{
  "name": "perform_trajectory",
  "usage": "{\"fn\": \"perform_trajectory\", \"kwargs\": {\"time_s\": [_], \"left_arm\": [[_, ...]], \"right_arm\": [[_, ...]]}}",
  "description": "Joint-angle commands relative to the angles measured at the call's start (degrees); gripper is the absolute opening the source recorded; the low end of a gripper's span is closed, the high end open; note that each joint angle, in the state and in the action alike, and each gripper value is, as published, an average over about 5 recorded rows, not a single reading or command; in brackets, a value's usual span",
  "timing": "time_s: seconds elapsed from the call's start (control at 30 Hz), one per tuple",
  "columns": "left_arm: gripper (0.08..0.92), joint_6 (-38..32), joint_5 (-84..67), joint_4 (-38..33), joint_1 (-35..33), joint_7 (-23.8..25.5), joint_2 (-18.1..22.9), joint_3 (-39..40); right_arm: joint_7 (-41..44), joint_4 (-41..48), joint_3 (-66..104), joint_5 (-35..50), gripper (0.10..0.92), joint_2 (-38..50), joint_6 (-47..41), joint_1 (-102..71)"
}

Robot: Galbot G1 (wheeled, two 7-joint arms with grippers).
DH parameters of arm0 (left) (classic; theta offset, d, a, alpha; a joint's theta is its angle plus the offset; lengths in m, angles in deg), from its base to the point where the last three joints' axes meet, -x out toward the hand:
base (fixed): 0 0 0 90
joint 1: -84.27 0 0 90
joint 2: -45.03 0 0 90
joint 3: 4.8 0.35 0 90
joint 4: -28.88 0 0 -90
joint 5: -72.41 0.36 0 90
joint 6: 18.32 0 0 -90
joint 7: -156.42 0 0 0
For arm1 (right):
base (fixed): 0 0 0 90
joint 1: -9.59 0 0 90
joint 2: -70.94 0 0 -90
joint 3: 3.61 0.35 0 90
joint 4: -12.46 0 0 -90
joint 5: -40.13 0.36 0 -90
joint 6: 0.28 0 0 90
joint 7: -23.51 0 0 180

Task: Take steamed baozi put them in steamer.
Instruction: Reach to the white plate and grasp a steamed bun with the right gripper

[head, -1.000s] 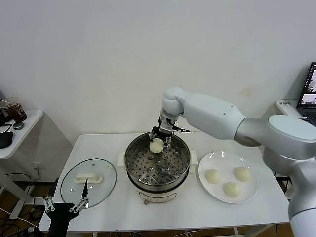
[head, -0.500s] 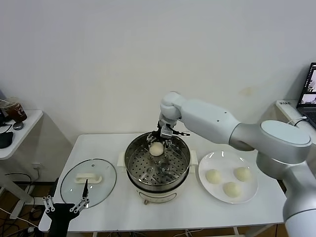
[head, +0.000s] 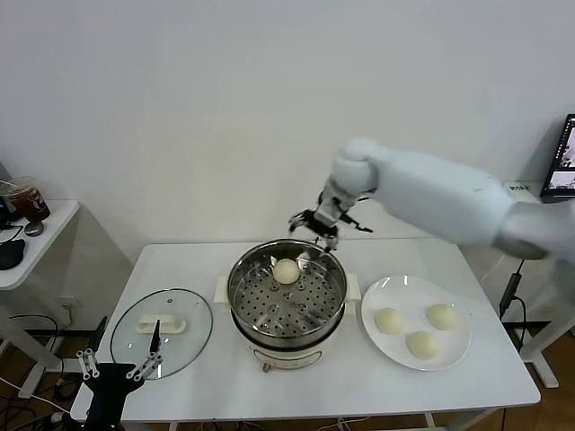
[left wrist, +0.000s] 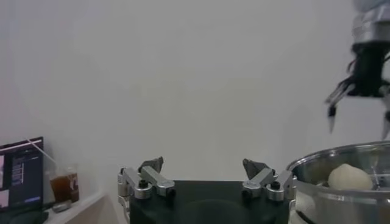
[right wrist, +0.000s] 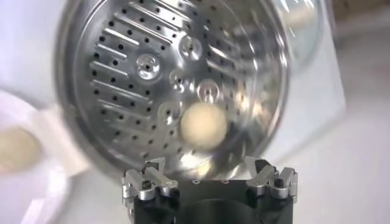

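One cream-white baozi [head: 286,270] lies on the perforated tray at the far side of the shiny steamer [head: 244,301]. It also shows in the right wrist view [right wrist: 203,125] and the left wrist view [left wrist: 350,176]. Three more baozi [head: 387,321] [head: 441,315] [head: 420,344] sit on the white plate [head: 400,289] to the right. My right gripper [head: 325,225] is open and empty, raised above the steamer's far right rim. My left gripper [head: 119,372] is open and parked high above the table's front left corner.
A round glass lid [head: 189,345] with a white handle lies on the table left of the steamer. A side table [head: 45,235] with a drink cup [head: 27,199] stands far left. A laptop [head: 562,162] is at the right edge.
My right gripper let go of the baozi, which now rests on the steamer tray. The gripper has risen and swung back to the right, clear of the pot. The left arm has not moved.
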Motion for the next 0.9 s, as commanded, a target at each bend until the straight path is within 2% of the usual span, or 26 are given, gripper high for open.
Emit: {"fn": "perform_trajectory", "kwargs": {"time_s": [0.03,0.33,0.57,0.9], "left_arm": [[0.823,0.9,0.0,0.6,0.9,0.0,-0.8,0.7],[0.823,0.8,0.2,1.4,1.3,0.1,-0.7,0.1],[0.823,0.9,0.7,1.3,0.8,0.2,-0.2,-0.3],[0.823,0.8,1.0,1.6,0.3,0.2,0.4,-0.9]], "right_arm": [[0.2,-18.0,-3.9,6.5,0.823,27.1,-31.8,2.4],[-0.2,-15.2,7.6,-3.2,0.823,30.2,-25.1,-20.2],[-1.3,-6.5,15.6,-7.3,0.823,24.0,-22.2,-31.7],[-2.5,0.8,18.7,-12.3,0.823,15.3,-18.5,-37.1]]}}
